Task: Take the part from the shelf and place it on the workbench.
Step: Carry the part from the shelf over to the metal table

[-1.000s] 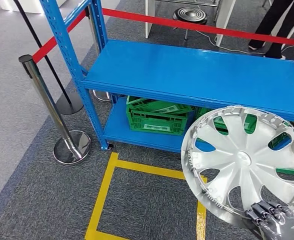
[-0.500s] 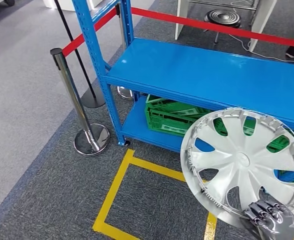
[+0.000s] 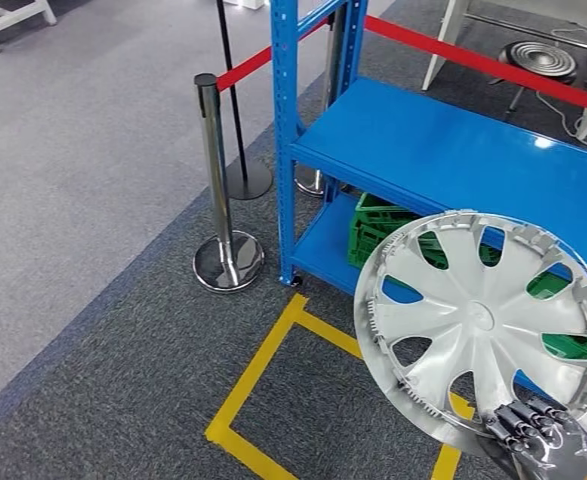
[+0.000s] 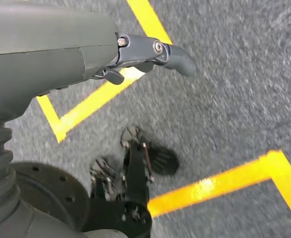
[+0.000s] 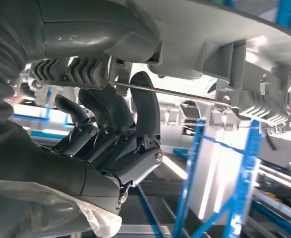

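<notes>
The right hand (image 3: 535, 432) has the silver hubcap (image 3: 483, 320) by its lower rim, dark fingers (image 5: 144, 106) curled over the edge and closed on it, thumb pressed against the other side. The hubcap is held up in the air, face toward the robot and tilted, in front of the blue shelf (image 3: 456, 160) and clear of it. Through the gaps between its spokes you catch bits of blue shelf and green crate (image 3: 377, 222); that crate sits on the lower shelf board.

The left hand (image 4: 151, 52) hangs down over the grey carpet (image 3: 124, 390), holding nothing, its fingers loosely extended. Yellow tape (image 3: 263, 360) marks a square on the carpet just in front of the shelf. To the left of the shelf's upright stands a chrome post (image 3: 218, 190) on a round base, with a red belt (image 3: 245, 68) running from its top toward the shelf frame
</notes>
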You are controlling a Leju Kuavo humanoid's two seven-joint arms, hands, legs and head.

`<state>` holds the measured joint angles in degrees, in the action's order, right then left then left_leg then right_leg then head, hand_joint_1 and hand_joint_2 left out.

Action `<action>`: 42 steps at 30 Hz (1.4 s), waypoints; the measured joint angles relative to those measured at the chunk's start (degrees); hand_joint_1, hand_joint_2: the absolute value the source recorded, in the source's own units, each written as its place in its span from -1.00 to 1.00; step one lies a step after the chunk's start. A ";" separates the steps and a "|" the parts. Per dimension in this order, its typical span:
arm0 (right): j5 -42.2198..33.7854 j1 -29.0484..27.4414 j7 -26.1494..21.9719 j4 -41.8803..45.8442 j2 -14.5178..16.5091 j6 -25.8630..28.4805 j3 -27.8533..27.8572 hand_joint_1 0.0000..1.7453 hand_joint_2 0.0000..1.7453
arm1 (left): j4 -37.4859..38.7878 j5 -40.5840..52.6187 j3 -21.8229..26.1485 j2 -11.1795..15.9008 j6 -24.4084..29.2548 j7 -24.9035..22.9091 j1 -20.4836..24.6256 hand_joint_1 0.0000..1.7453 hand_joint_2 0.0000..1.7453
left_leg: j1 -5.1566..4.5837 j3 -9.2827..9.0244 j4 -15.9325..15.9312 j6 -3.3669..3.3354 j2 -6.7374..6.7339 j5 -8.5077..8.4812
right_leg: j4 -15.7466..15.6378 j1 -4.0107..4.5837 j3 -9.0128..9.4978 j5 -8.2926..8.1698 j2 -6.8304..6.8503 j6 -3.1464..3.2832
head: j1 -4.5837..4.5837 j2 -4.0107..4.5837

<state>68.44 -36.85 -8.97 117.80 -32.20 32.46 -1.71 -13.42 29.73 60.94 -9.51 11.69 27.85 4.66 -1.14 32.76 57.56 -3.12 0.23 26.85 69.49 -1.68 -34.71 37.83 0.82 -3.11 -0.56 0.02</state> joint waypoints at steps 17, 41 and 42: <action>0.00 1.97 -0.27 -0.72 -0.48 -1.01 -1.51 1.00 1.00 | 0.00 0.61 0.00 -0.12 2.34 1.31 0.05 -1.00 1.00 | 0.86 8.65 17.46 3.75 0.35 7.14 | -10.94 -0.35 4.59 -6.84 1.08 2.09 | 0.37 0.00; 0.09 3.39 -0.74 -1.20 -1.73 -1.27 -3.37 1.00 1.00 | 0.00 2.01 -0.03 -0.23 2.20 1.14 -0.06 -1.00 1.00 | 0.02 1.20 1.76 1.48 6.93 0.45 | -10.70 -0.16 3.28 -7.58 -3.69 1.02 | -0.29 0.00; 0.08 3.52 -0.78 -1.19 -1.83 -1.27 -3.37 1.00 1.00 | 0.00 2.00 -0.03 -0.21 2.29 1.13 -0.16 -1.00 1.00 | -0.03 1.48 2.45 1.78 6.10 0.92 | -10.82 -0.23 3.50 -7.60 -3.05 1.28 | -0.16 0.00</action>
<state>68.52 -33.33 -9.75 116.61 -34.03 31.19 -5.08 -13.42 31.73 60.90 -9.72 13.98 28.97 4.50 -1.17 34.24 60.01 -1.33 6.33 27.77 58.67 -1.91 -31.21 30.23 -2.23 -1.83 -0.72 0.02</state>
